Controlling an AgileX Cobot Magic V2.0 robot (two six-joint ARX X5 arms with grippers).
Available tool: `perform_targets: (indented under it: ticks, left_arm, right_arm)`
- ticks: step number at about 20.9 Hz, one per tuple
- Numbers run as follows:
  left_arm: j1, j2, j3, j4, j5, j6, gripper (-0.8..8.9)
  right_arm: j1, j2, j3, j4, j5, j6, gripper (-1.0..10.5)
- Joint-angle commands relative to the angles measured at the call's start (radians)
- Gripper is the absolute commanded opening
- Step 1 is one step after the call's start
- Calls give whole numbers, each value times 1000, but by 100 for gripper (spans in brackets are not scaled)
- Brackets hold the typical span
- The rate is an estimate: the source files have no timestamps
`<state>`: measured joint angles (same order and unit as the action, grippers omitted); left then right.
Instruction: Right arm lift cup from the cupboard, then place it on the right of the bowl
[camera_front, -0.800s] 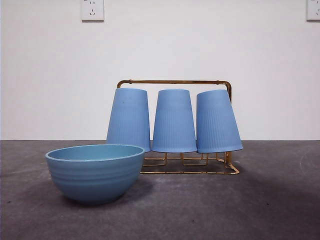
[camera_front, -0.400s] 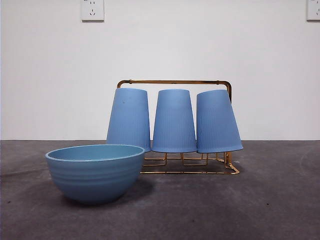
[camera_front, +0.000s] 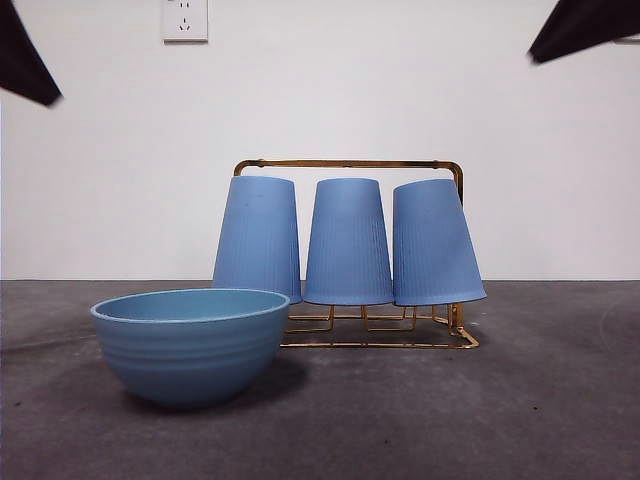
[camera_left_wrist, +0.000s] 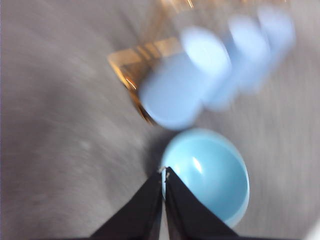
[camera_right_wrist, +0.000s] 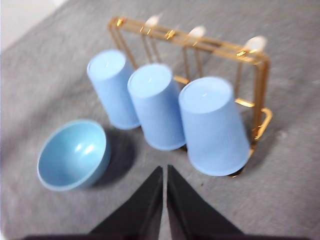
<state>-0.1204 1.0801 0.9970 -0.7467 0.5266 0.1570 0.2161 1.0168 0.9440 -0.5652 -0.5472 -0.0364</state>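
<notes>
Three light-blue cups hang upside down on the gold wire cupboard (camera_front: 350, 164). The middle cup (camera_front: 347, 243) and the right cup (camera_front: 435, 243) are ribbed, and the left tumbler (camera_front: 258, 238) is ribbed too. The bowl (camera_front: 190, 345) sits in front and to the left of the cupboard. My right gripper (camera_right_wrist: 164, 169) is shut and empty, high above the table. It looks down on the cupboard (camera_right_wrist: 260, 90), the nearest ribbed cup (camera_right_wrist: 212, 125) and the bowl (camera_right_wrist: 72, 155). My left gripper (camera_left_wrist: 164, 171) is shut and empty, above the rim of the bowl (camera_left_wrist: 210, 172) in a blurred view.
A black arm tip shows at the top left corner (camera_front: 22, 60) and another at the top right corner (camera_front: 580, 25) of the front view. The dark grey table (camera_front: 540, 400) stretches to the right of the bowl. A white wall stands behind.
Black arm tips have come into the front view at both top corners. The cups, cupboard and bowl have not moved.
</notes>
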Motion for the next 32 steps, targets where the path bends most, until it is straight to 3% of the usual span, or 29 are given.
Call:
perform_targets:
  ticks: [1,2,4,5,7,9,11,14,15,19,22,28,32]
  left_arm:
    - [-58,49,32,0,7,211,46]
    - [-84,61,32,7,8,251,106]
    - [-137,67,32,11,9,298,345]
    - [-152,66,32,11,9,303,395]
    - [-163,66,32,10,9,301,402]
    - [-169,66,32,10,9,294,402]
    - [-170,66,32,8,9,293,402]
    - [-170,66,32,12,9,268,402]
    - [-170,66,32,11,9,268,402]
    - [-170,66,32,12,9,268,402]
    - [-170,66,32,12,9,268,402]
    - [-170,66,32,14,9,246,402]
    - [-170,66,32,13,9,245,402]
  right_arm:
    - [37,56,22,2,18,-85,94]
    - [51,75,22,2,37,-114,137]
    - [77,92,22,-1,59,-189,271]
    - [82,92,22,-1,58,-191,330]
    - [84,92,22,-1,59,-192,403]
    - [84,92,22,0,69,-181,402]
    - [84,95,24,11,169,-118,402]
    - [84,129,63,2,205,-17,403]
    - [84,143,86,-8,215,-14,403]
    - [97,270,274,-140,221,38,404]
    - [121,394,462,-290,274,53,426]
    - [174,627,779,-529,347,56,427]
    - [217,738,900,-614,407,54,427]
